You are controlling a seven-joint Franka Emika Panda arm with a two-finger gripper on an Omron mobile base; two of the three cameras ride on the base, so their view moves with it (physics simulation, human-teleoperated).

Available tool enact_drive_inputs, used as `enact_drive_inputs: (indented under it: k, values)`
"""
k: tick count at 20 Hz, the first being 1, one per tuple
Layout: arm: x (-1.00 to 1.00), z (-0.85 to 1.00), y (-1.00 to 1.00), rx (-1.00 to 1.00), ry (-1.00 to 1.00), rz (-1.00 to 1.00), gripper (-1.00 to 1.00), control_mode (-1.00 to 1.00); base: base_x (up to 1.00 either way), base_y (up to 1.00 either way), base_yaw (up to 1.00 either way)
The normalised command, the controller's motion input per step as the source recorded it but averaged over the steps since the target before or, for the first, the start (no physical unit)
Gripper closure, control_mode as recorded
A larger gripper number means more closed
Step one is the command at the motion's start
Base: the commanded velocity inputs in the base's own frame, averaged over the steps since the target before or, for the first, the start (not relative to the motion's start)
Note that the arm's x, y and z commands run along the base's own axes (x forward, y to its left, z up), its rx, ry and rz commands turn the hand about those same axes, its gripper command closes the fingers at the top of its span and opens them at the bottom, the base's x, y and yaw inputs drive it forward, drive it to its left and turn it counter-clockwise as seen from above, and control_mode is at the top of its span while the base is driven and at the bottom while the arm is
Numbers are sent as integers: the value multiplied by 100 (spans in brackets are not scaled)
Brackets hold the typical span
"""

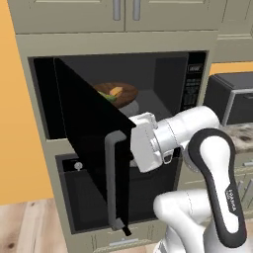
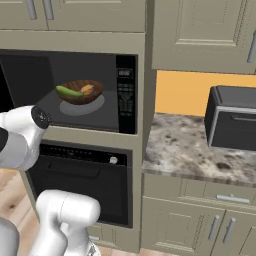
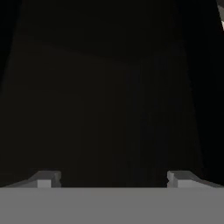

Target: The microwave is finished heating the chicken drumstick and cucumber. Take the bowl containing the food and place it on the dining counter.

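- The wide, shallow, dark brown wood-like bowl (image 2: 80, 92) sits inside the large built-in black microwave (image 2: 126, 93), on a pale grey round turntable dish (image 2: 82, 106) at the middle of the cavity floor.
- In the bowl lie a small glossy green oblong cucumber (image 2: 69, 92) and, just beside it, a small orange-tan chicken drumstick (image 2: 87, 90); the cucumber's end reaches over the bowl's left rim in the right base view.
- The microwave's wide dark glass door (image 1: 91, 148) stands swung open toward the robot, its vertical grey handle (image 1: 113, 180) on the near edge; the button panel (image 1: 191, 86) is on the cavity's right side.
- In the left base view the door edge hides the near part of the bowl (image 1: 117, 95).
- The two-finger gripper (image 3: 113, 179) points at a flat, near-black surface close ahead; its two fingertips (image 3: 46, 180) stand wide apart with nothing between them, so it is fully spread and holds nothing.
- The bowl is well apart from the gripper, higher and deeper in the cavity, with both on the open door's inner side in the left base view.
- The white arm (image 1: 190, 131) reaches forward from the base with its elbow bent; its white wrist block (image 1: 147, 143) sits right behind the open door, below the level of the microwave floor, and the fingers themselves are hidden by the door there.
- A black oven (image 2: 82, 180) is built in under the microwave; a small dark toaster oven (image 2: 232, 124) stands on a speckled marble counter (image 2: 195, 150) to the right.
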Motion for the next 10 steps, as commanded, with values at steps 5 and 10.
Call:
enact_drive_inputs:
  k: [5,10]
  values:
    - [-8,0,100,2,-6,0,-100,-100,0,0,0]
    - [0,0,13,-3,0,-1,-100,-100,0,0,0]
